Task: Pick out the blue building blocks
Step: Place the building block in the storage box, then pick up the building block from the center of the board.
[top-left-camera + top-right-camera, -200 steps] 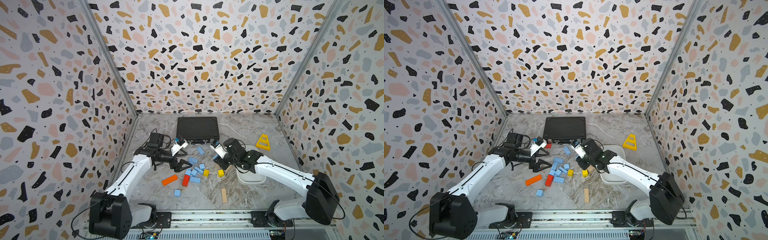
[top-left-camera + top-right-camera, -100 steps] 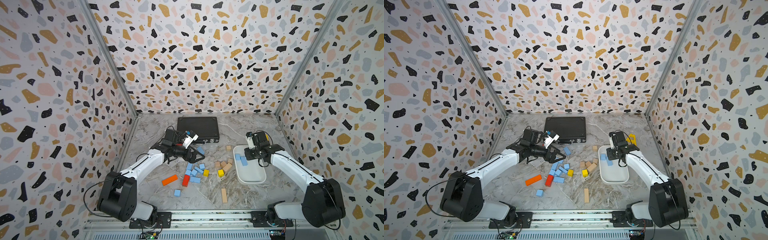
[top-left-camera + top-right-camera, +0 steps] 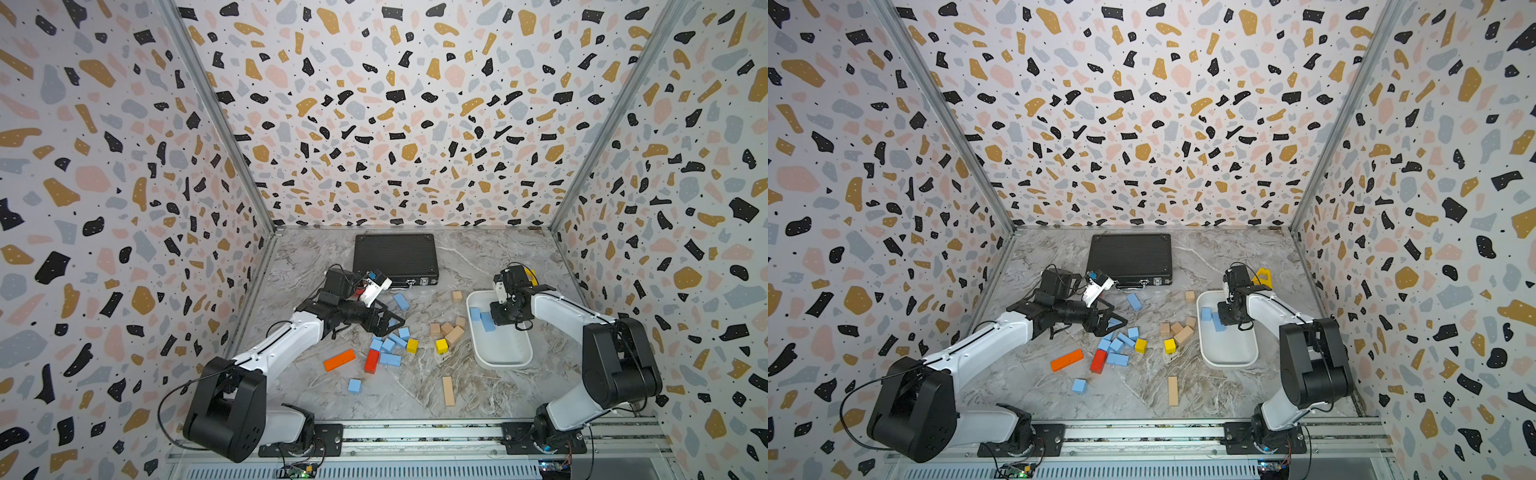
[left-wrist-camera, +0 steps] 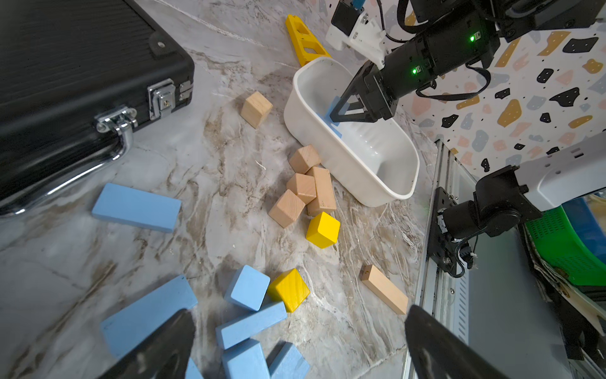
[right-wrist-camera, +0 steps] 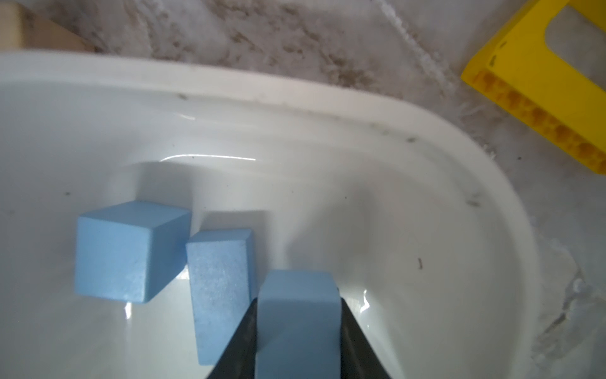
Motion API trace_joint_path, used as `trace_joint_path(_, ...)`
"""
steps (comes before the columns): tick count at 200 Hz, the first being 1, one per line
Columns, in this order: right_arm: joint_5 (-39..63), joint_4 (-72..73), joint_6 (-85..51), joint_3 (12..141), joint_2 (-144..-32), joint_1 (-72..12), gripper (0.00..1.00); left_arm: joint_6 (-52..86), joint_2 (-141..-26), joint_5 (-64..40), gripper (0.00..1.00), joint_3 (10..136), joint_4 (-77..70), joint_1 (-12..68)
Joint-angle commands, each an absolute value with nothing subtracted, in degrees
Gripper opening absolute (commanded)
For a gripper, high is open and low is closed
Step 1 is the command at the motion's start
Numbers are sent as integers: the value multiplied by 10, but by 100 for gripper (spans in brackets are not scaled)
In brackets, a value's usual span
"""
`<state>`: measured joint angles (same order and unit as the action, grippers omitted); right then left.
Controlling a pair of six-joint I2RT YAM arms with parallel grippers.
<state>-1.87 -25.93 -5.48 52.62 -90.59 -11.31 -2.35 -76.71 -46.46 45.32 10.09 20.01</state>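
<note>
my right gripper pinches a matte blue block beside two others in the glossy white tub. my left gripper is spread over the blue blocks scattered on the veined marble desk.

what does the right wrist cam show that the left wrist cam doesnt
Right wrist only: two loose blue blocks lying inside the white tray, and the pinch on a third blue block seen close. Left wrist only: the black case, yellow cubes, blue blocks on the table, the open left gripper. Both: the tray, the yellow cut-out piece, the right gripper with blue at its tip.
</note>
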Motion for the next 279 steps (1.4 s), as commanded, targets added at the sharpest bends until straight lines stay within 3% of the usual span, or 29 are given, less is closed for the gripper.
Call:
trace_joint_path(1,-30,-246,-47,542,-906,-114,27,-29,-763,-473,100,444,75,200)
trace_joint_path(90,-12,-222,-47,545,-917,-109,32,-32,-763,-470,100,432,69,200)
trace_joint_path(121,-11,-237,-47,552,-913,-109,43,-33,-763,-463,100,432,69,198)
trace_joint_path(187,27,-312,-64,591,-832,-115,44,-39,-747,-430,100,443,79,156)
trace_joint_path(231,36,-383,-71,650,-809,-193,42,-47,-706,-410,100,431,74,51)
trace_joint_path(279,45,-425,-73,758,-905,-300,42,-42,-677,-364,100,416,65,-18)
